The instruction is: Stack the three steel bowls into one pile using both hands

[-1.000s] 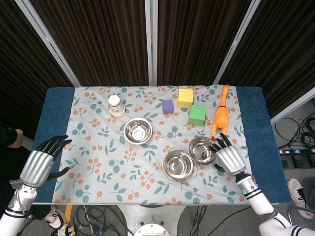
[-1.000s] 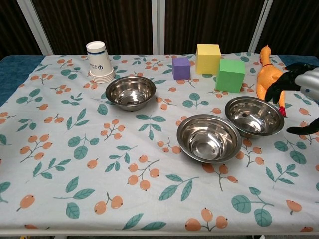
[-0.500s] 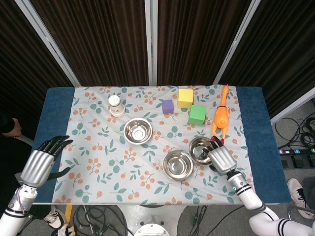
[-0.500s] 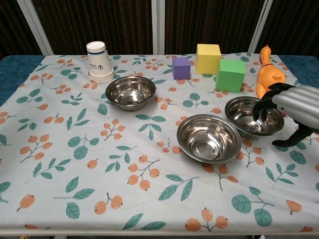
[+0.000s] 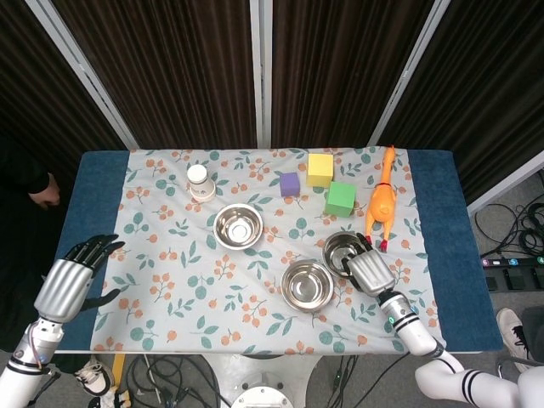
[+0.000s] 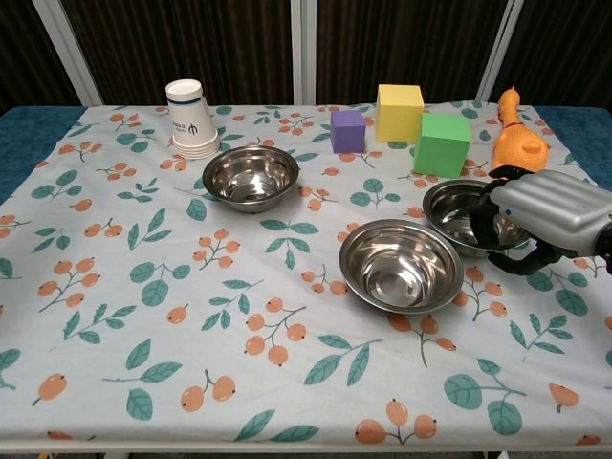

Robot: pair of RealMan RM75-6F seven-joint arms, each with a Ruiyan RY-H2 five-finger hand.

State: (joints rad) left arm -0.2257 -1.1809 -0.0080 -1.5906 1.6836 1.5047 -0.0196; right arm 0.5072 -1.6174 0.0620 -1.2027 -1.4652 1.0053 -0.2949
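Note:
Three steel bowls sit on the floral tablecloth. The left bowl stands alone behind the others. The middle bowl lies near the front. Close to its right is the right bowl. My right hand grips this bowl's right rim, fingers curled inside and thumb outside. My left hand hovers open over the table's left edge, far from every bowl, and shows only in the head view.
A stack of paper cups stands at the back left. A purple cube, yellow cube and green cube line the back. An orange rubber chicken lies just behind my right hand.
My right hand moved left from beside the right bowl and closed over its rim. That bowl shifted slightly left, toward the middle bowl. The left hand stayed still.

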